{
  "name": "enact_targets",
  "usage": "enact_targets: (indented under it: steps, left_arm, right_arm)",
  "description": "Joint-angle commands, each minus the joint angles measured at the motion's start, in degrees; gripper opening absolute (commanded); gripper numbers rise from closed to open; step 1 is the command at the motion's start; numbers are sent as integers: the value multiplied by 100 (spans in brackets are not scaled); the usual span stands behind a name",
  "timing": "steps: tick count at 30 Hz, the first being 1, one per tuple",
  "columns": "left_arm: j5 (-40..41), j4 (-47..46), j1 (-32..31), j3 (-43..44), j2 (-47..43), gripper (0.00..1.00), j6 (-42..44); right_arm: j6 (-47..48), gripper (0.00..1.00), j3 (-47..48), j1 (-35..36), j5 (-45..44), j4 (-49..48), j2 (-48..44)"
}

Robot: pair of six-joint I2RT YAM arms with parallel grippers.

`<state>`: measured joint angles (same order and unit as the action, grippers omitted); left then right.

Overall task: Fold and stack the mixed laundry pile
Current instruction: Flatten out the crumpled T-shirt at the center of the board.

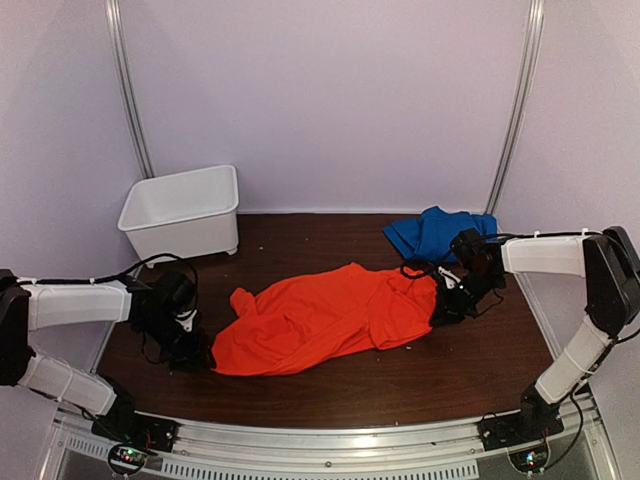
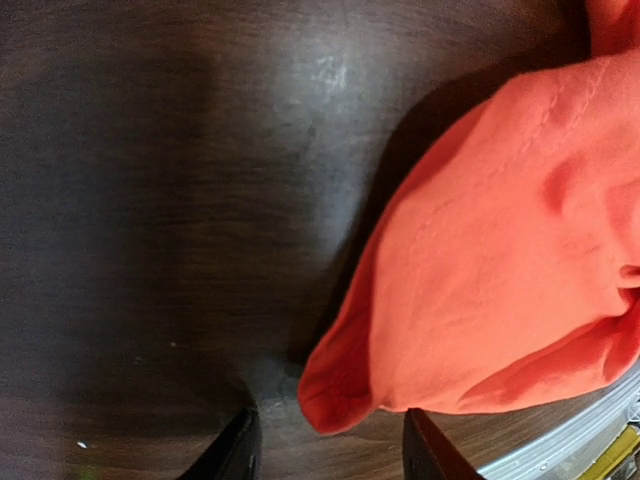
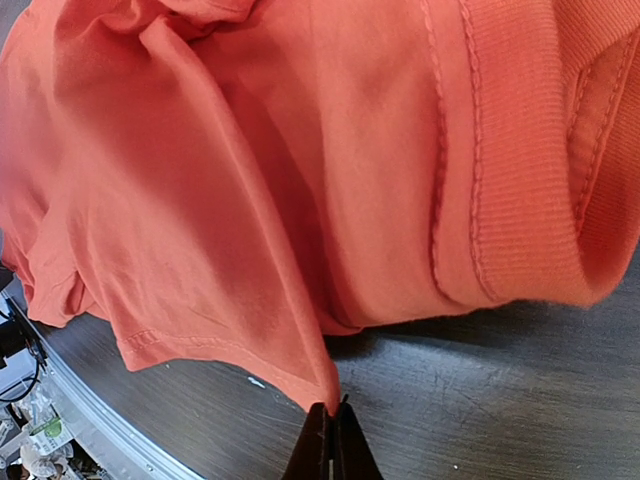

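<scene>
The orange-red T-shirt (image 1: 330, 315) lies crumpled across the middle of the dark table. The blue garment (image 1: 432, 232) is bunched behind its right end. My right gripper (image 3: 335, 408) is shut on a pulled-out fold of the orange-red T-shirt (image 3: 300, 200) at the shirt's right end, near the ribbed collar (image 3: 520, 150). My left gripper (image 2: 330, 445) is open just off the shirt's left end; a rounded corner of the orange-red T-shirt (image 2: 480, 290) hangs between and just ahead of its fingers (image 2: 235, 455), untouched.
A white plastic bin (image 1: 185, 210) stands at the back left. The table's metal front rail (image 1: 330, 440) runs along the near edge, also seen as the metal rail (image 2: 560, 450) at the lower right of the left wrist view. Black cables trail by both wrists.
</scene>
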<state>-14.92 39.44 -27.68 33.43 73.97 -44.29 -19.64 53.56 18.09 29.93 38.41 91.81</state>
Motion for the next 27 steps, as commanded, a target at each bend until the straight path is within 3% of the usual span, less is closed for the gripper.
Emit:
enact_targets:
  steps: [1,4,8,13,18,21,25,27]
  left_arm:
    - [-215,-593,52,23,299,43,239]
    - [-299,-728,52,-17,464,30,309]
    - [-387,-867,52,-63,422,3,254]
    - [-204,-533,52,640,-138,0,396]
    - [-301,48,413,2555,-285,0,877]
    - [-216,371,596,4138,61,0,1137]
    - [-237,303,784,6300,577,0,1159]
    - [-374,244,906,7342,750,0,1051]
  right_arm:
    - [81,0,44,-33,-25,121,-133]
    - [92,0,94,-28,23,177,-227]
    - [83,0,240,-41,124,334,-416]
    - [-5,0,599,-143,391,607,-989]
    - [-178,0,1799,-628,748,837,-1453]
    - [-222,0,3082,-1018,897,1033,-1353]
    - [-260,0,5303,-1323,1030,1369,-835]
    - [-312,0,6933,-1447,953,1613,-503]
